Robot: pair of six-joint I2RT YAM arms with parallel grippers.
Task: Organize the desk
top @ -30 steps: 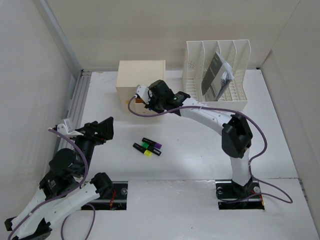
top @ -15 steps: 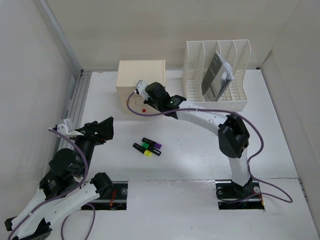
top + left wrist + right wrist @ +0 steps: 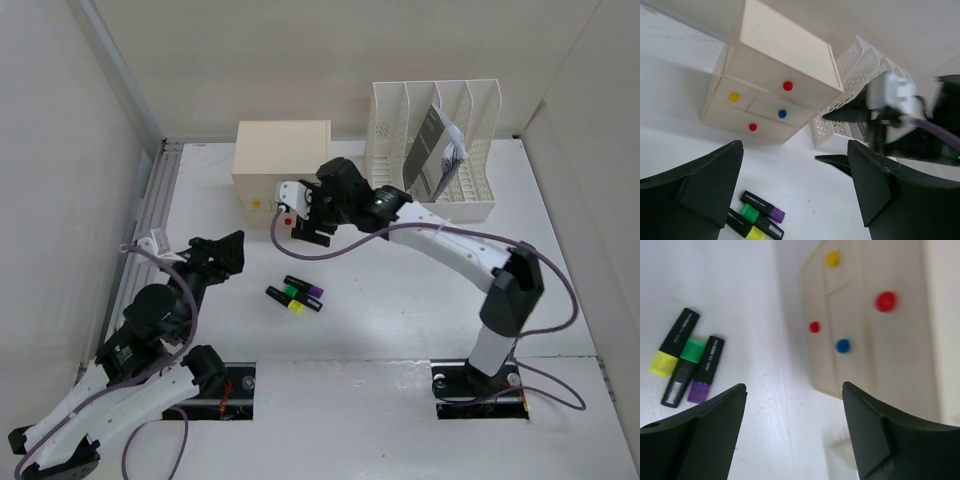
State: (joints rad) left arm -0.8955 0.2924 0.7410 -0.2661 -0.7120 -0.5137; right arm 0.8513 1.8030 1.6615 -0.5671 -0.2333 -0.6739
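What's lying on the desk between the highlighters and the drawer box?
Nothing: the desk is bare between highlighters and drawer box, clearest in the right wrist view; the open right pincer hangs above.

The white desk [image 3: 400, 300] carries a small beige drawer box [image 3: 282, 148] near its far edge, with the box's front and its red, yellow and blue knobs facing the near side. Just right of the box, at the same far edge, stands a white slotted file rack [image 3: 470, 205] — close beside it, though contact cannot be made out. In front of the box, on open tabletop, three highlighters [image 3: 296, 294] lie side by side and touching — caps yellow, green and purple. Left of the box an aluminium rail [image 3: 155, 200] runs along the desk's side. Well apart from the box, at the near edge, are two rectangular cutouts [image 3: 240, 385].
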